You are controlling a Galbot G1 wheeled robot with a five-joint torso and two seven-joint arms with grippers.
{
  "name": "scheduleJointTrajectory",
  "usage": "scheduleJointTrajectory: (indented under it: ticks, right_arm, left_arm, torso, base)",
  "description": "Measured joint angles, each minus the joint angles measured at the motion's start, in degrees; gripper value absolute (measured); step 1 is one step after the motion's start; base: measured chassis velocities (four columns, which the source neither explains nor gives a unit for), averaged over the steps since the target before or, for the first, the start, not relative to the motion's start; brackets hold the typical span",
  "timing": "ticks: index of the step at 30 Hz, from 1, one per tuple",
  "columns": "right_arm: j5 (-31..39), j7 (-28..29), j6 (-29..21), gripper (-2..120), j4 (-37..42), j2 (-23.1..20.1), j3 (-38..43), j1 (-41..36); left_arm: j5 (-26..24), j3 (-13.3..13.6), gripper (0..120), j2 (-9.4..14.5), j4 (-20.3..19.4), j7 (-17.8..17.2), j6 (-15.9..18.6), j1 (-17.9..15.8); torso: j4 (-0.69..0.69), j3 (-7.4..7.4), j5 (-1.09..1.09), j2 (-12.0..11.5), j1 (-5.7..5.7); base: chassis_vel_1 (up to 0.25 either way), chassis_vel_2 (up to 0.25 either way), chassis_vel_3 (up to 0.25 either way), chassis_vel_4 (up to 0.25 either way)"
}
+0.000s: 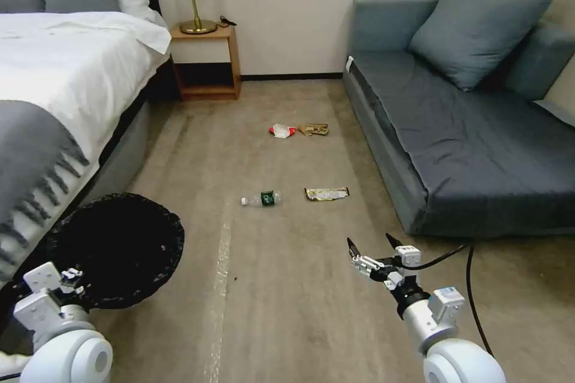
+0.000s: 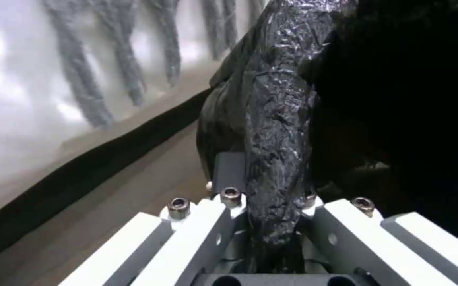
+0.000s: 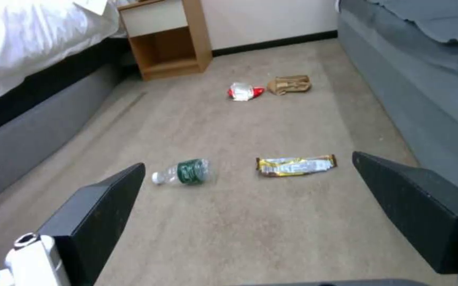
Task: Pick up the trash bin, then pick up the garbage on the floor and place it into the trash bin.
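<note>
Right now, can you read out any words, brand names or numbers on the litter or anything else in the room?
None can be read.
Bottle: green label, print too small.
Gold-yellow wrapper: markings blurred.
Red-and-white packet: nothing legible.
Brown paper scrap: no visible text.
Trash bin, held at its rim by the left gripper: no label.

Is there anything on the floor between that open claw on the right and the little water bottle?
No. In the head view, bare carpet separates the right gripper from the bottle; the right wrist view agrees.
</note>
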Motion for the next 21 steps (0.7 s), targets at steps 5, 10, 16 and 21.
scheduleJointTrajectory:
  ticks: [5,10,16,21]
  right_arm:
    - [-0.1,0.0,0.0,100,-0.7,0.1,-0.1,0.5]
    - [-0.2,-0.1,0.0,100,-1.5,0.2,-0.2,1.3]
    - [-0.2,-0.1,-0.1,100,-2.7,0.3,-0.3,2.2]
    - [-0.2,-0.1,-0.1,100,-3.4,0.3,-0.7,3.0]
  left_arm:
    - [-0.1,0.1,3,0.1,1.2,0.0,-0.7,-0.9]
    - [-0.8,0.1,3,0.3,1.9,-0.8,-0.7,-2.0]
    - [-0.9,0.2,3,0.4,1.6,-0.8,0.0,-2.4]
    - [-1.0,0.2,3,0.4,1.9,-0.8,0.2,-3.0]
  torso:
    - [-0.01,0.0,-0.01,0.0,0.0]
    - [-0.01,0.0,-0.01,0.0,0.0]
    - [0.0,0.0,-0.01,0.0,0.0]
    - [-0.01,0.0,0.0,0.0,0.0]
  base:
    - [-0.124,0.127,0.118,-0.125]
    - [-0.155,0.154,0.148,-0.144]
    - [-0.146,0.15,0.144,-0.156]
    - [-0.167,0.171,0.158,-0.16]
